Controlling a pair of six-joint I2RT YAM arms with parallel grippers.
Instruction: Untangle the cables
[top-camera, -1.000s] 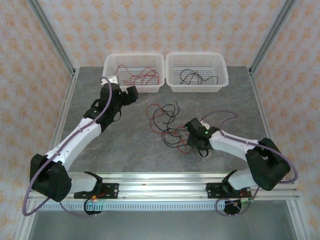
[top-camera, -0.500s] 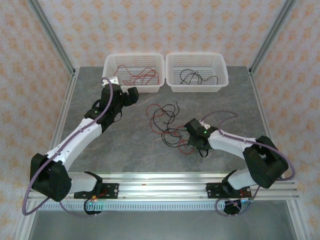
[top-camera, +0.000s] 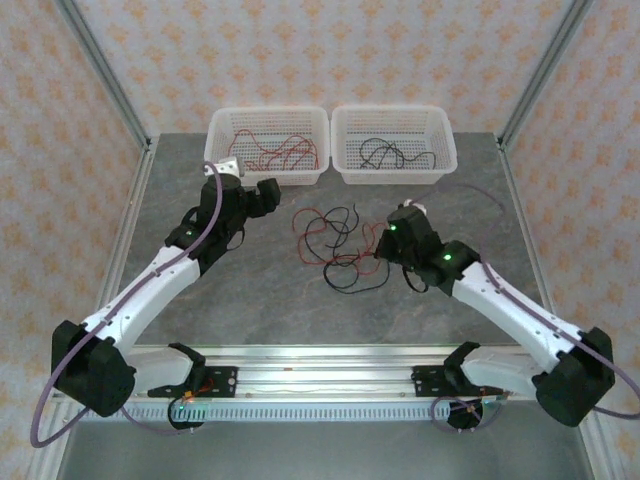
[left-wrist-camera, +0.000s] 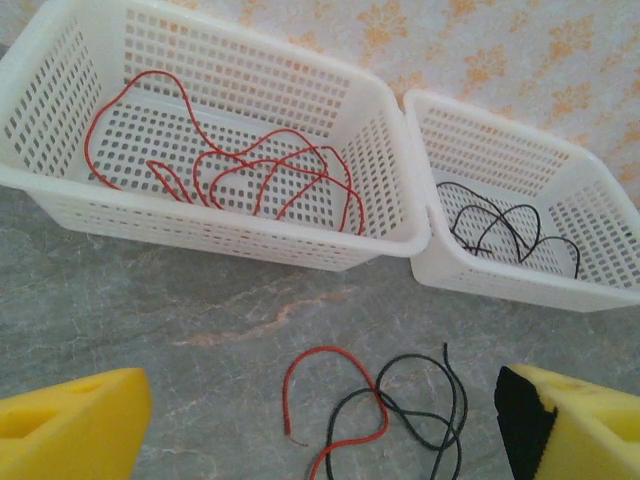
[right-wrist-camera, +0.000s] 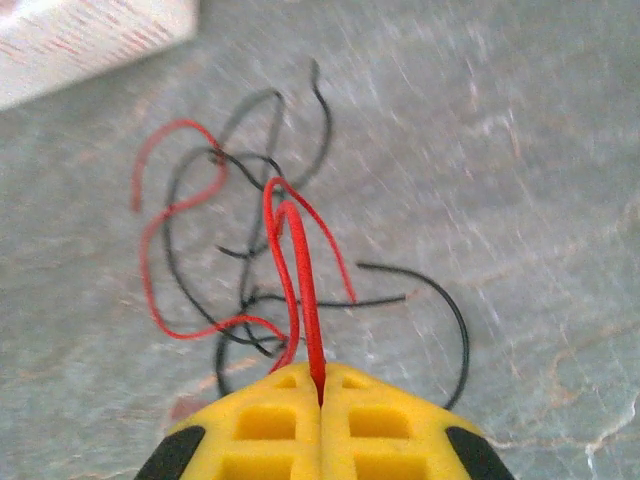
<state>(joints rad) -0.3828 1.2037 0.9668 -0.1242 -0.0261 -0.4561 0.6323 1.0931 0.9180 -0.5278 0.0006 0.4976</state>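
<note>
Fingers (right-wrist-camera: 265, 415) of right gripper (right-wrist-camera: 320, 385) clamped on red cable (right-wrist-camera: 303, 280), likely to draw it from red-black tangle (top-camera: 335, 245) on table (top-camera: 250, 310). Left gripper (top-camera: 262, 193) fingers apart, hovered near tangle, holding nothing. Sorted strands (left-wrist-camera: 250, 170) lay in baskets (top-camera: 300, 178) behind.

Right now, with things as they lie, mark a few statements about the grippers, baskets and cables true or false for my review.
1. The right gripper is shut on a red cable. True.
2. The left gripper is shut. False: it stands open, holding nothing.
3. The left basket contains red cables. True.
4. The right basket contains red cables. False: a black cable lies in it.
5. All cables are in baskets. False: a red-and-black tangle lies on the table.
</note>
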